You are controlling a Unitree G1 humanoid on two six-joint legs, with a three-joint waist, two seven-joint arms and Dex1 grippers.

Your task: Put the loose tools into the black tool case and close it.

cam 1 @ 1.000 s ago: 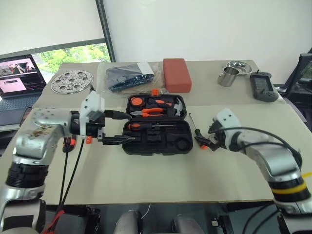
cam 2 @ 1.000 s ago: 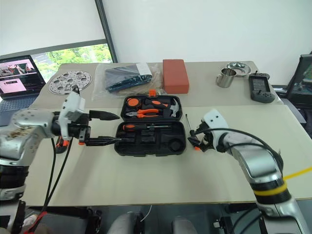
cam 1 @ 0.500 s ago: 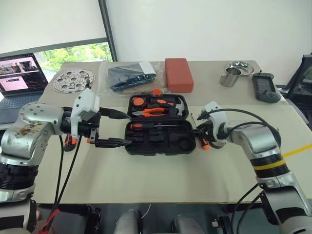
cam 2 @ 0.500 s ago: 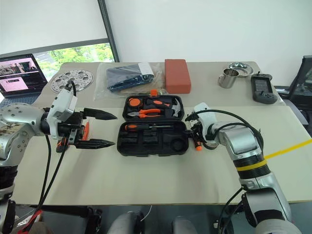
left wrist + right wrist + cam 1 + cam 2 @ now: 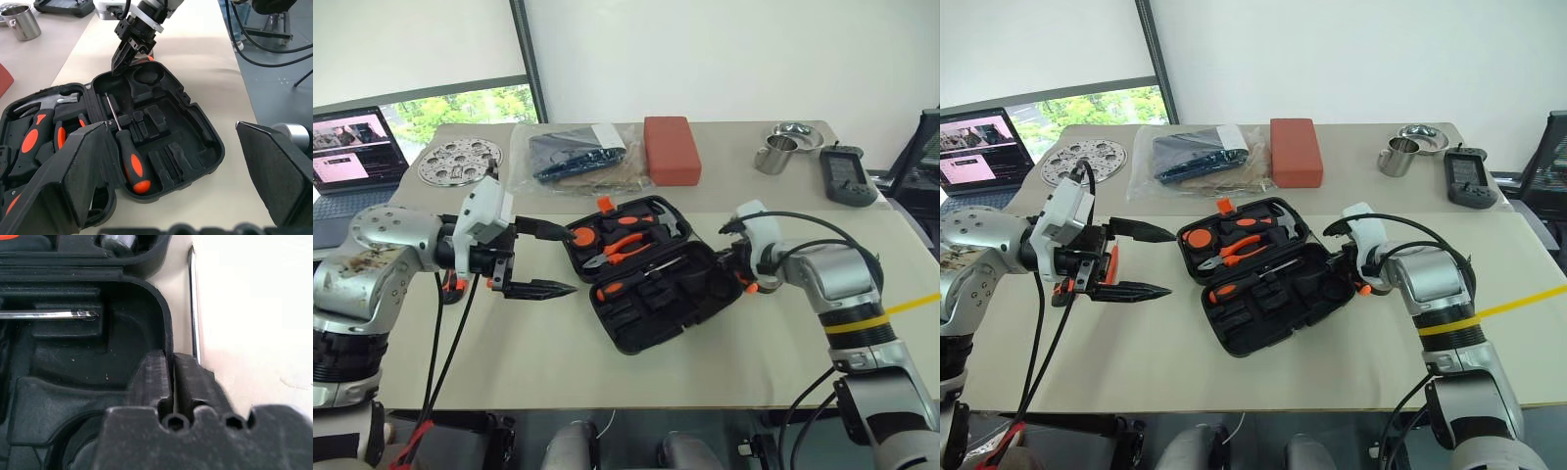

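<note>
One black tool case (image 5: 677, 305) is seen lying open in the middle of the head views, turned at a slant on the beige table (image 5: 607, 362), with its orange latch (image 5: 604, 205) at the upper left edge. In the half nearer the top of the frame, orange-handled pliers (image 5: 625, 247) and a steel hammer (image 5: 658, 221) are seated. One black-and-orange screwdriver (image 5: 641, 277) is laid in a slot of the lower half; the other moulded slots there are seen bare.

At the case's right corner the right gripper (image 5: 736, 277) is clenched on the rim: in its wrist view one finger is set inside the wall and the other (image 5: 195, 377) outside, nearly together. Just beside the outer finger, the steel shaft of a second screwdriver (image 5: 194, 308) is seen on the table outside the case.

Left of the case, apart from it, the left gripper (image 5: 570, 261) is held above the table with its fingers spread wide and nothing between them.

Along the upper part of the frame a clear bag (image 5: 573, 157), a red block (image 5: 671, 149), a metal cup (image 5: 771, 154) and a laptop (image 5: 352, 157) are found.
</note>
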